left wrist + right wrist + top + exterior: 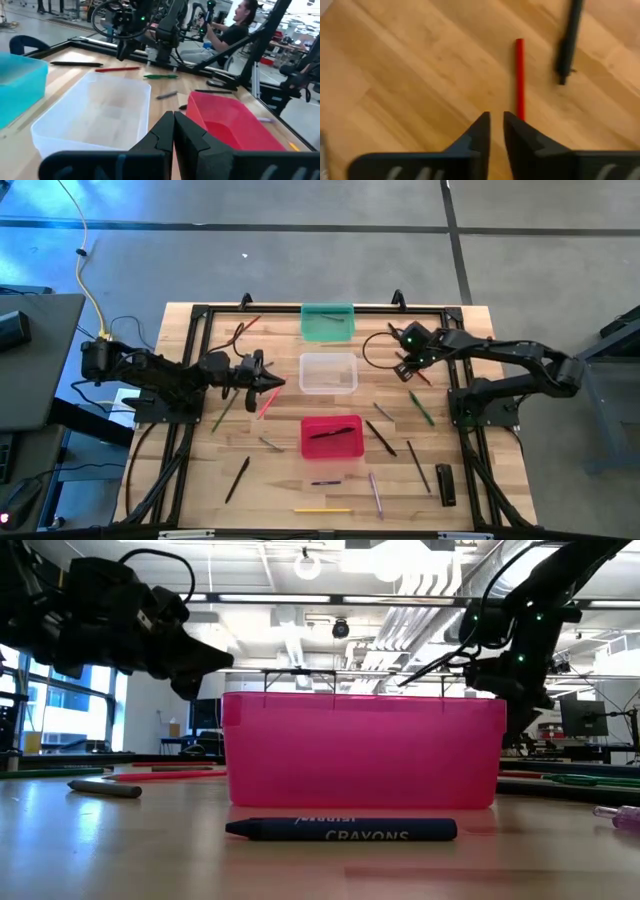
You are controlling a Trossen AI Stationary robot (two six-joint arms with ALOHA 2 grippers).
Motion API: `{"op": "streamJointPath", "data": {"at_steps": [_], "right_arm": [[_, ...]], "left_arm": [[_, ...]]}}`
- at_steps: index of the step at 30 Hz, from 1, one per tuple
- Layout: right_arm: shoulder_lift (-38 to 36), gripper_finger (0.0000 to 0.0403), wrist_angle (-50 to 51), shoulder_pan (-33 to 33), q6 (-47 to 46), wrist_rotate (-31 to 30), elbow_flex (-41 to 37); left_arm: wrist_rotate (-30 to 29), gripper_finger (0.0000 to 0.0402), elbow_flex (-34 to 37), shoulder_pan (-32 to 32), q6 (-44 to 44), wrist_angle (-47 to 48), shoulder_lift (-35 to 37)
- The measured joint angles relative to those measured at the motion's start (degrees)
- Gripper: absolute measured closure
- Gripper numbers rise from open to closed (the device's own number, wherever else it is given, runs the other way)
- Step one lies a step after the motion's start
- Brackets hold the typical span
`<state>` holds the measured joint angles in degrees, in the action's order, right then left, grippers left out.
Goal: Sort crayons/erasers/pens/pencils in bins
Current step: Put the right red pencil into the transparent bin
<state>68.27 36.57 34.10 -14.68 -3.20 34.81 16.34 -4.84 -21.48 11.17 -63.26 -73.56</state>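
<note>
My right gripper (496,131), jaws slightly parted and empty, hovers over the red pencil (520,75). It's thin, stiff, light; I'd pinch mid-shaft. My left gripper (174,131) is closed, empty.

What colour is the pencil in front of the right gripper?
Red. The pencil shows best in the right wrist view, lying on the table just past the right gripper.

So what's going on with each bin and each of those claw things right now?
Teal bin: upright, one dark stick inside.
Clear bin: upright, looks empty.
Red bin: upright, one dark pen inside.
Left gripper: shut, holding nothing, beside the clear bin.
Right gripper: slightly parted, holding nothing, above a red pencil lying on the table.
</note>
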Motion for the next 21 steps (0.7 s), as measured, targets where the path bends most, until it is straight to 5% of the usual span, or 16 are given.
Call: {"op": "streamJointPath", "data": {"at_steps": [7,21], "right_arm": [[1.66,0.0274,-0.32,6.29,3.57,0.83,0.00],[14.99,0.0280,-7.20,7.15,7.20,1.73,0.20]], "left_arm": [[0.01,0.0402,0.00,-0.26,0.15,-0.01,0.00],[-0.44,0.0402,0.00,-0.26,0.60,0.10,-0.02]]}}
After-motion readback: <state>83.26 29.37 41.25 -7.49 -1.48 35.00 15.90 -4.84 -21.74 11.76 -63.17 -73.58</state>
